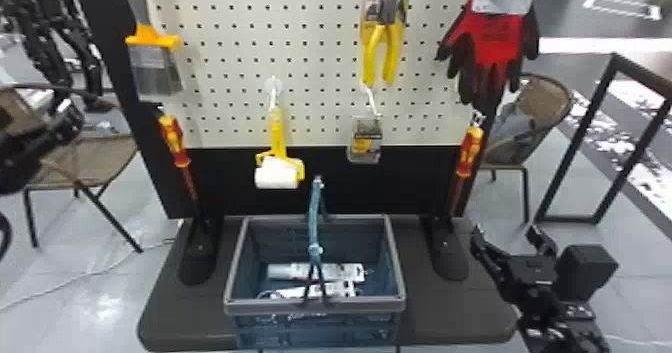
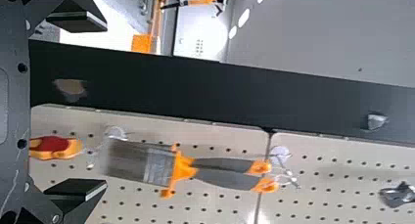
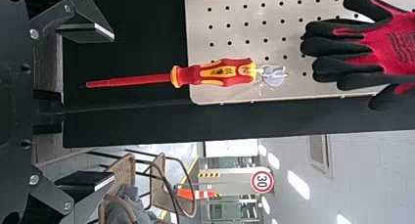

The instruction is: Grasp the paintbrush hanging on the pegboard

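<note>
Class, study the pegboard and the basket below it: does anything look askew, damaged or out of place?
Nothing stands out. The paintbrush hangs bristles-down at the left edge of the pegboard; the paint roller, pliers and gloves hang straight, and the basket sits squarely on the table.

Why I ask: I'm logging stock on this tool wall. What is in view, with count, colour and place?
pegboard: 1, cream, behind the table
paintbrush: 1, orange handle, grey bristles, pegboard upper left
screwdrivers: 2, red and yellow, pegboard's lower left and right edges
paint roller: 1, yellow and white, lower centre
pliers: 1, yellow handles, upper centre-right
packet: 1, grey and yellow, hanging below the pliers
gloves: 1 pack, red and black, upper right
basket: 1, grey-blue, on the table, holding pale packaged items
table: 1, black
chairs: 3, brown mesh, one left and two right
left hand: open, facing the paintbrush
right hand: open, low at the table's right
</note>
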Tool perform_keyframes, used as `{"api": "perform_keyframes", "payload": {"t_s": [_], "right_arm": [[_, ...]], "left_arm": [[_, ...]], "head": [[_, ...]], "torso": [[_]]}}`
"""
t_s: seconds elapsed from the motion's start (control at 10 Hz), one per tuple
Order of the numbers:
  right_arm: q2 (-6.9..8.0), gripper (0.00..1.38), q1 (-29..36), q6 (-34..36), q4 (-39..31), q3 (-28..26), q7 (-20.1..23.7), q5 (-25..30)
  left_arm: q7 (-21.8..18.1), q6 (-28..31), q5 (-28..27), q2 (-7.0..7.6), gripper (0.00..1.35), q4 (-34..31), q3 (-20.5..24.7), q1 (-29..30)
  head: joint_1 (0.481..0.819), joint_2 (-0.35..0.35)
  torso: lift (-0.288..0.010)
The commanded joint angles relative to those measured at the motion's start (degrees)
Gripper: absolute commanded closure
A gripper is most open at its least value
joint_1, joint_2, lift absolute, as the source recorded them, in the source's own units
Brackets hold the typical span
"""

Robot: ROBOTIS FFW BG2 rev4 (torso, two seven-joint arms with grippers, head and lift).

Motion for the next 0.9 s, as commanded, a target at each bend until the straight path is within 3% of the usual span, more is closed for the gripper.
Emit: {"api": "perform_keyframes", "payload": {"t_s": [0.0, 0.1, 0.4, 0.6, 0.8], "right_arm": [[0.09, 0.28, 0.0, 0.0, 0.0, 0.0, 0.0, 0.1], [0.00, 0.28, 0.0, 0.1, 0.0, 0.1, 0.0, 0.1], [0.00, 0.28, 0.0, 0.1, -0.1, 0.1, 0.0, 0.2], [0.00, 0.28, 0.0, 0.1, -0.1, 0.1, 0.0, 0.3], [0.09, 0.28, -0.1, 0.0, -0.1, 0.2, 0.0, 0.4]], "left_arm": [[-0.3, 2.0, 4.9, 3.42, 0.17, 1.6, 0.0, -3.1], [-1.4, 3.0, 6.3, 5.27, 0.17, 2.7, -0.5, -5.6], [-7.6, 6.6, 9.7, 8.08, 0.17, 9.1, -1.1, -13.4], [-9.5, 8.4, 13.6, 11.86, 0.17, 13.9, -3.8, -17.1], [-11.9, 10.3, 15.4, 13.44, 0.17, 16.4, -4.9, -20.6]], "head": [[0.549, 0.000], [0.549, 0.000], [0.549, 0.000], [0.549, 0.000], [0.549, 0.000]], "torso": [[-0.100], [-0.100], [-0.100], [-0.100], [-0.100]]}}
